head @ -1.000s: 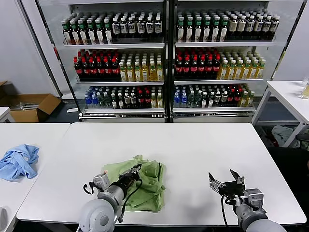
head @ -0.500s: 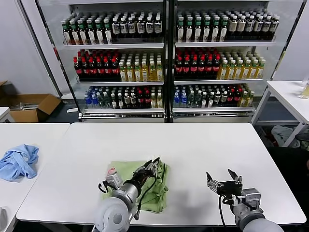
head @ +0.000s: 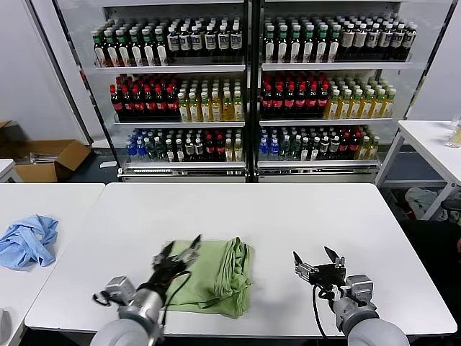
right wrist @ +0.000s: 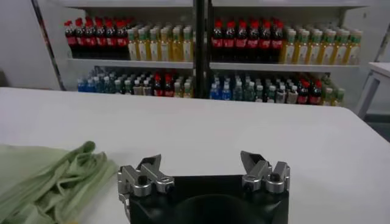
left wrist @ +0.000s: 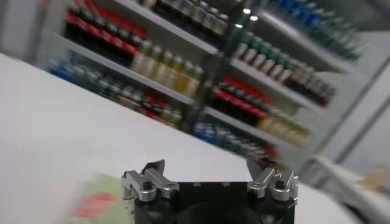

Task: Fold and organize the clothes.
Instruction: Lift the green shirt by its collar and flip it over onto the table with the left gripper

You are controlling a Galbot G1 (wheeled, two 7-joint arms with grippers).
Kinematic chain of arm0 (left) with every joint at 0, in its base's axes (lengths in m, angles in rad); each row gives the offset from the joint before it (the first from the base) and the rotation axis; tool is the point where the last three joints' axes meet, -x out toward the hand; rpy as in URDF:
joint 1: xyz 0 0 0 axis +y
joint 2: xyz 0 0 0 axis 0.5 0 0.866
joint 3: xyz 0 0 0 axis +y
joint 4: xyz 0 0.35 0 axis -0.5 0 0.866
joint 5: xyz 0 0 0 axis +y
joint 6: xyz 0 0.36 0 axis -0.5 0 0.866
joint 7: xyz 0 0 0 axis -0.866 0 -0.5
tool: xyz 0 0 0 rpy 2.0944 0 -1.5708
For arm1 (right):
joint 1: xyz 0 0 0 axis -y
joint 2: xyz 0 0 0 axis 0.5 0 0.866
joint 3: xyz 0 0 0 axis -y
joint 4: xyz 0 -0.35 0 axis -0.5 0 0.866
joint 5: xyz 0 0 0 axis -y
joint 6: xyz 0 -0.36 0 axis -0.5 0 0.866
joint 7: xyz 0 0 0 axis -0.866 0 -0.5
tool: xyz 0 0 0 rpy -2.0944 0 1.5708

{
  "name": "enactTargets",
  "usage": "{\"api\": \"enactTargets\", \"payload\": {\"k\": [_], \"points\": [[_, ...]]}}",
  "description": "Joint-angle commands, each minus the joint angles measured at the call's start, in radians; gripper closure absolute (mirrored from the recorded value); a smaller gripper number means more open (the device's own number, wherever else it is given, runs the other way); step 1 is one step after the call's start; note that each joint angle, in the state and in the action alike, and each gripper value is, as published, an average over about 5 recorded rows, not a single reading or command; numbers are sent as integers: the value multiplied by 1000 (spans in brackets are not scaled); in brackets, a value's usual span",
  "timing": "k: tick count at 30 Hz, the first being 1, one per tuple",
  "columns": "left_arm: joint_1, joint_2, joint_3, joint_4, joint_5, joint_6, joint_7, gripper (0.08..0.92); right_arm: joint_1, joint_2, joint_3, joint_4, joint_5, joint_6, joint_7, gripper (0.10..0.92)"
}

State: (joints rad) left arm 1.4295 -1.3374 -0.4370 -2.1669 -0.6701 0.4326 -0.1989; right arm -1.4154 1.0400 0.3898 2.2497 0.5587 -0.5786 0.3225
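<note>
**Both jaws open, shirt folded on the desk**

Jaws stand wide and empty on both arms. On the white desk (head: 288,216) the green shirt (head: 216,270) lies as a compact folded bundle at about 6 o'clock. The left gripper (head: 176,254) hovers at the bundle's 9 o'clock edge; the right gripper (head: 317,267) waits well apart at 3 o'clock. Folding looks largely done; perhaps tidying or placing remains. A blue garment (head: 29,241) sits crumpled at 9 o'clock.

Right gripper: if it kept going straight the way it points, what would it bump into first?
Probably nothing nearby. The open right gripper points across bare white table toward the drink shelves. The green shirt lies off to its side.
</note>
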Motion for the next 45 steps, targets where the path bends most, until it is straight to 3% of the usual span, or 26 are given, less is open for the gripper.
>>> {"api": "enactTargets", "payload": {"k": [1, 10, 28, 32, 45], "points": [[98, 68, -150, 164, 248, -26, 71, 179, 3, 3, -1, 10, -3, 1, -4, 203], [19, 62, -108, 253, 259, -22, 103, 177, -63, -10, 66, 34, -3, 1, -12, 203], [-35, 47, -63, 282, 262, 25, 120, 186, -59, -18, 62, 30, -4, 1, -8, 202], [-31, 44, -60, 278, 233, 36, 119, 268, -61, -16, 63, 30, -4, 1, -9, 203], [-20, 28, -46, 266, 215, 35, 131, 649, -70, -14, 69, 37, -5, 1, -9, 203]]}}
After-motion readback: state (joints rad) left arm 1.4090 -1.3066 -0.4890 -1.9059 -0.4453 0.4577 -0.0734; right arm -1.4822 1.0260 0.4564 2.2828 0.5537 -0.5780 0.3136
